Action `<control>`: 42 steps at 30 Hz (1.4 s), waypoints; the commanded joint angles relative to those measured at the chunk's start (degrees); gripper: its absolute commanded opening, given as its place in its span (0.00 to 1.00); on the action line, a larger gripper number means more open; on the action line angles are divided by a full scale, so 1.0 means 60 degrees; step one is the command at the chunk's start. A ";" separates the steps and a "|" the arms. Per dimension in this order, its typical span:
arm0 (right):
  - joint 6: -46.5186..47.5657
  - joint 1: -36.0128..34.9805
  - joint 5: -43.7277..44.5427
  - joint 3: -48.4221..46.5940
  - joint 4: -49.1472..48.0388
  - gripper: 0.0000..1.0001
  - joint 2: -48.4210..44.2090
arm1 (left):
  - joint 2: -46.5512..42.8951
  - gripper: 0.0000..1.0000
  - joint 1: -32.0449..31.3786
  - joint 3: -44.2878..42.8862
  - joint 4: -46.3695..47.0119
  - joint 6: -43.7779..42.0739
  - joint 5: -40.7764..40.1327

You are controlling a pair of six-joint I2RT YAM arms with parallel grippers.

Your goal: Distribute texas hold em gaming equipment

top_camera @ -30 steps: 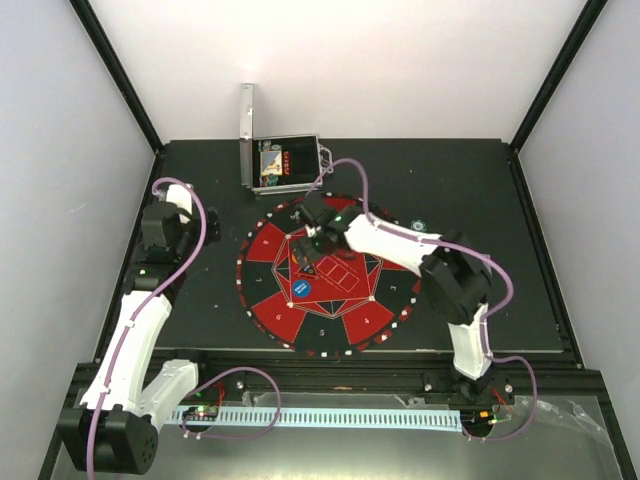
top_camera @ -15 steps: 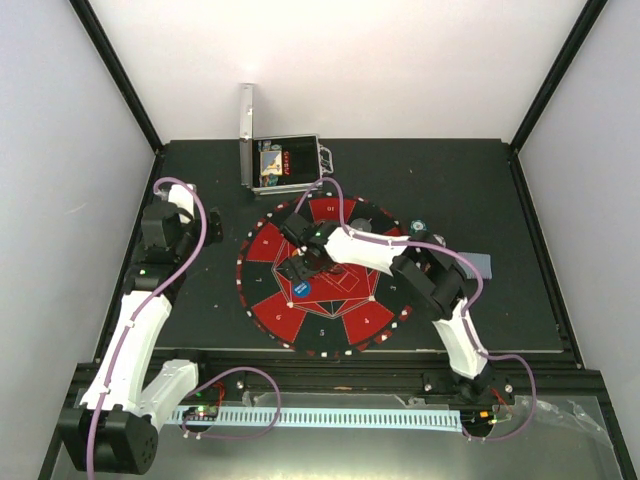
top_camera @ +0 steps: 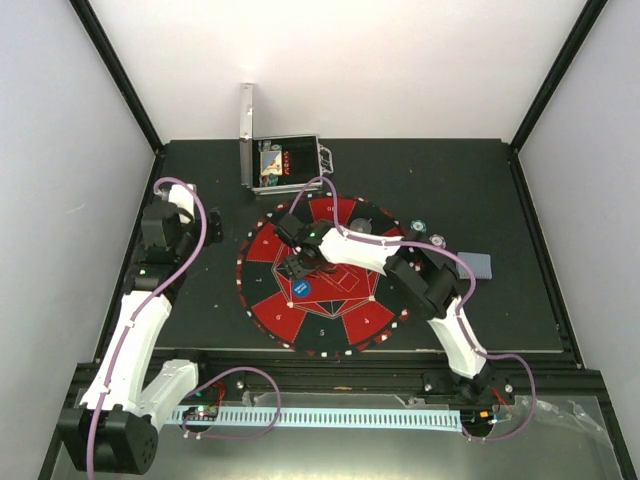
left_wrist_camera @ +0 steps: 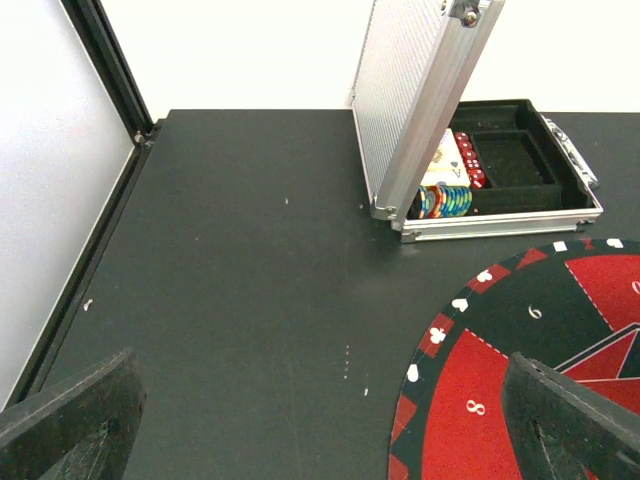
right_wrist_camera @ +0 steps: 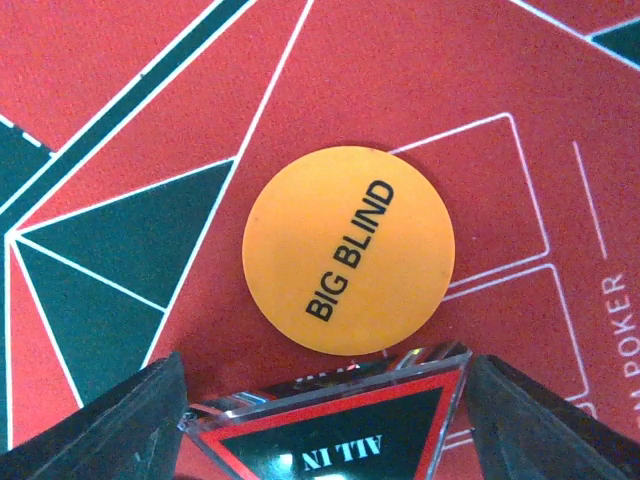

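Right gripper [right_wrist_camera: 325, 405] had shifted left over the mat [top_camera: 262, 243], its fingers flanking the ALL IN plaque [right_wrist_camera: 330, 435] below the BIG BLIND disc [right_wrist_camera: 348, 248], grip undetermined; left gripper [left_wrist_camera: 320, 420] gaped empty; chips [left_wrist_camera: 445, 202] remained in the silver case [left_wrist_camera: 420, 90] at upper centre.

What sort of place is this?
Likely a robot test booth, not a casino: a left arm and right arm at a black table, plain white walls, a poker mat and an open silver case.

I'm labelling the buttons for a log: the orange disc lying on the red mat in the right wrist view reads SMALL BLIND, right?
Not quite. The orange disc reads BIG BLIND, not SMALL BLIND; the right wrist view shows the lettering plainly. It does lie on the red mat.
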State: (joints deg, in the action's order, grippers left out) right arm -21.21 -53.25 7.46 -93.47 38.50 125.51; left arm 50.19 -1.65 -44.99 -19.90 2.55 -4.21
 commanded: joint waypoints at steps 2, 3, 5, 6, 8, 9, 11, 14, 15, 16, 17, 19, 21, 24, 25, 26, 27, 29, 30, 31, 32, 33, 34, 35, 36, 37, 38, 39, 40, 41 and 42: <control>-0.0136 -0.0001 0.0657 0.0568 0.0018 0.71 -0.0300 | -0.0179 0.99 -0.0095 -0.0383 -0.0007 -0.0022 0.0176; -0.0163 0.0019 0.0680 0.0729 0.0014 0.70 -0.0406 | -0.0177 0.99 -0.0103 -0.0380 0.0006 -0.0010 0.0176; -0.0214 0.0095 0.0627 0.1096 -0.0101 0.67 -0.0677 | -0.0179 0.99 -0.0120 -0.0378 0.0001 -0.0016 0.0180; -0.0259 0.0183 0.0598 0.1288 -0.0167 0.66 -0.0836 | -0.0167 0.99 -0.0133 -0.0380 -0.0007 -0.0016 0.0180; -0.0312 0.0436 0.0560 0.1692 -0.0253 0.65 -0.1146 | -0.0163 0.99 -0.0142 -0.0382 -0.0008 -0.0014 0.0173; -0.0337 0.0590 0.0538 0.1888 -0.0281 0.65 -0.1318 | -0.0170 0.99 -0.0145 -0.0382 -0.0008 -0.0014 0.0174; -0.0298 0.0959 0.0597 0.2289 -0.0387 0.65 -0.1655 | -0.0148 0.99 -0.0162 -0.0378 0.0006 -0.0029 0.0165; -0.0149 0.1628 0.0620 0.2774 -0.0539 0.65 -0.1987 | -0.0142 0.99 -0.0157 -0.0373 0.0012 -0.0029 0.0155; -0.0076 0.1869 0.0606 0.2895 -0.0568 0.65 -0.2022 | -0.0129 0.99 -0.0156 -0.0379 0.0020 -0.0029 0.0157; -0.0025 0.2122 0.0566 0.3019 -0.0605 0.65 -0.2058 | -0.0100 0.99 -0.0160 -0.0384 0.0028 -0.0044 0.0159; 0.0027 0.2352 0.0520 0.3099 -0.0653 0.65 -0.2053 | -0.0083 0.99 -0.0164 -0.0391 0.0018 -0.0044 0.0156; 0.0112 0.2761 0.0386 0.3220 -0.0755 0.65 -0.2052 | -0.0062 0.99 -0.0162 -0.0386 0.0016 -0.0043 0.0138; 0.0171 0.3086 0.0338 0.3292 -0.0793 0.65 -0.2052 | -0.0075 0.99 -0.0156 -0.0384 0.0016 -0.0063 0.0109; 0.0221 0.3371 0.0358 0.3353 -0.0793 0.65 -0.2075 | -0.0060 0.99 -0.0160 -0.0394 0.0019 -0.0072 0.0086; 0.0235 0.3440 0.0377 0.3361 -0.0810 0.65 -0.2080 | -0.0060 0.99 -0.0164 -0.0396 0.0021 -0.0073 0.0075; 0.0252 0.3489 0.0370 0.3373 -0.0847 0.65 -0.2081 | -0.0060 0.99 -0.0164 -0.0386 0.0032 -0.0073 0.0068; 0.0261 0.3561 0.0338 0.3363 -0.0877 0.65 -0.2074 | -0.0053 0.99 -0.0157 -0.0395 0.0042 -0.0073 0.0071; 0.0304 0.3685 0.0303 0.3281 -0.0929 0.66 -0.1995 | -0.0049 0.99 -0.0163 -0.0396 0.0035 -0.0073 0.0070; 0.0323 0.3742 0.0332 0.3207 -0.0924 0.66 -0.1955 | -0.0046 0.99 -0.0151 -0.0397 0.0023 -0.0080 0.0071; 0.0358 0.3792 0.0363 0.3126 -0.0926 0.66 -0.1888 | -0.0042 0.99 -0.0163 -0.0397 0.0032 -0.0081 0.0071; 0.0377 0.3860 0.0359 0.3043 -0.0926 0.66 -0.1830 | -0.0025 0.99 -0.0162 -0.0393 0.0033 -0.0087 0.0059; 0.0392 0.3917 0.0335 0.2972 -0.0939 0.65 -0.1762 | -0.0017 0.99 -0.0162 -0.0389 0.0026 -0.0087 0.0057; 0.0420 0.3968 0.0314 0.2910 -0.0946 0.66 -0.1691 | -0.0009 0.99 -0.0162 -0.0394 0.0031 -0.0087 0.0053; 0.0449 0.4003 0.0308 0.2857 -0.0961 0.66 -0.1635 | -0.0002 0.99 -0.0160 -0.0396 0.0031 -0.0087 0.0049; 0.0524 0.4022 0.0305 0.2819 -0.0985 0.66 -0.1586 | 0.0006 0.99 -0.0164 -0.0397 0.0033 -0.0097 0.0056; 0.0573 0.4039 0.0297 0.2783 -0.1014 0.66 -0.1528 | 0.0012 0.99 -0.0155 -0.0393 0.0024 -0.0100 0.0057; 0.0631 0.4062 0.0271 0.2749 -0.1056 0.66 -0.1481 | 0.0013 0.99 -0.0163 -0.0396 0.0027 -0.0102 0.0044; 0.0697 0.4057 0.0211 0.2716 -0.1079 0.66 -0.1420 | 0.0013 0.99 -0.0157 -0.0393 0.0031 -0.0102 0.0042; 0.0756 0.4060 0.0121 0.2660 -0.1093 0.66 -0.1369 | 0.0019 0.99 -0.0163 -0.0396 0.0029 -0.0102 0.0042; 0.0841 0.4057 -0.0024 0.2626 -0.1132 0.66 -0.1335 | 0.0034 0.99 -0.0157 -0.0389 0.0031 -0.0102 0.0041; 0.0939 0.4056 -0.0180 0.2623 -0.1193 0.66 -0.1314 | 0.0041 0.99 -0.0153 -0.0387 0.0022 -0.0102 0.0040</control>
State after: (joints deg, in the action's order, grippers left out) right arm -18.02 -29.80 6.74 -76.73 32.38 114.98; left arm 50.26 -2.35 -44.99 -19.90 2.52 -3.84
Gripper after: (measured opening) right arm 0.664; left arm 0.990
